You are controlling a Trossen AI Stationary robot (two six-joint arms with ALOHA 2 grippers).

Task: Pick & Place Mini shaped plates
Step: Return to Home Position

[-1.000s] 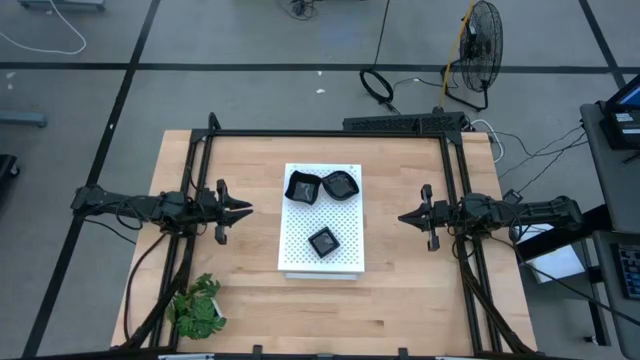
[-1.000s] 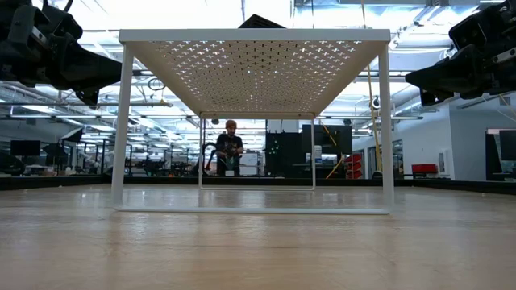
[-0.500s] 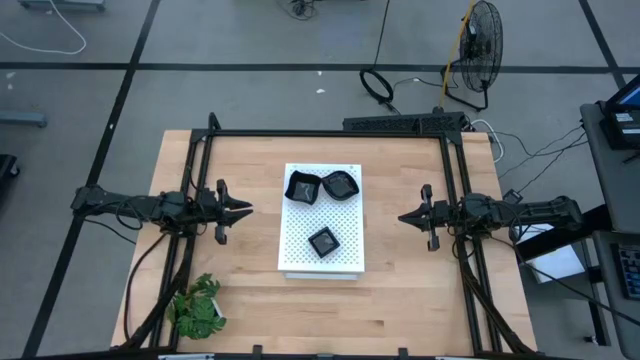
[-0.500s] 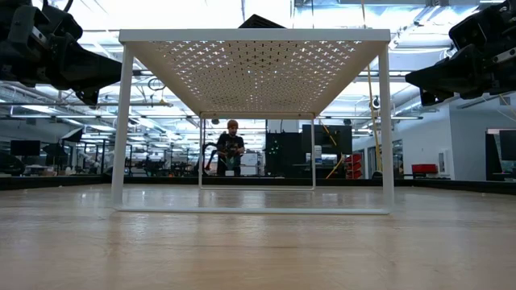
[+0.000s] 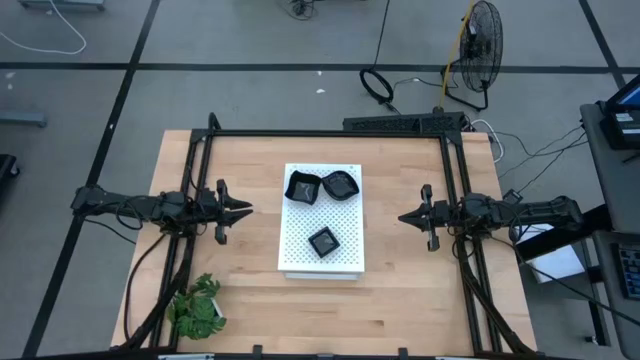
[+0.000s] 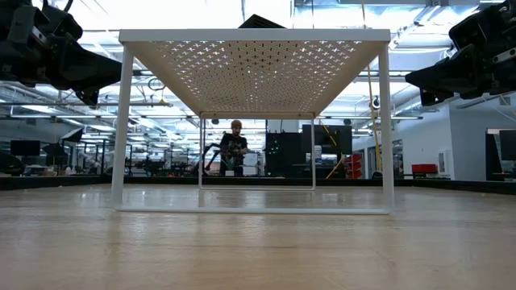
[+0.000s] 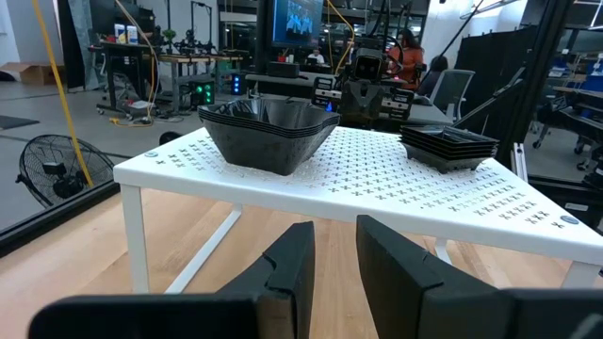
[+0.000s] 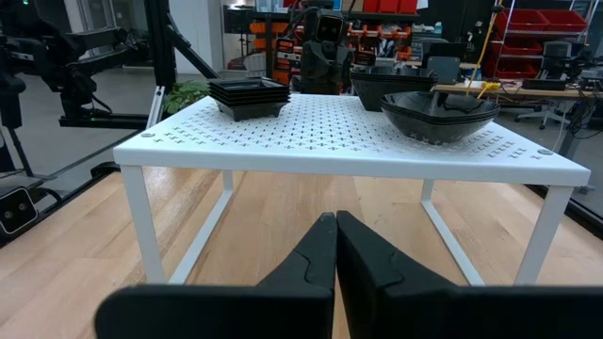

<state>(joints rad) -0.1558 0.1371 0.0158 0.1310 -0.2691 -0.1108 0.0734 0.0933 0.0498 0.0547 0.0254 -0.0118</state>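
Nothing has moved: left gripper (image 5: 246,209), fingers slightly parted; right gripper (image 5: 403,217), fingers closed; both empty. The mini shaped plates (image 5: 323,242) stand stacked on the white perforated shelf (image 5: 345,225) between them, two stacks side by side and the small square one apart; placing appears finished.

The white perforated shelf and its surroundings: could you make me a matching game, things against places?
1. stack of small square black plates
2. stack of wavy-edged black bowls
3. leafy green plant

A. wooden table, its corner on the left arm's side
B. white perforated shelf, beside the rounded black dishes
C. shelf, alone at the plant-side end

Pairs: 1-C, 2-B, 3-A.
The left gripper and right gripper wait either side of the shelf.
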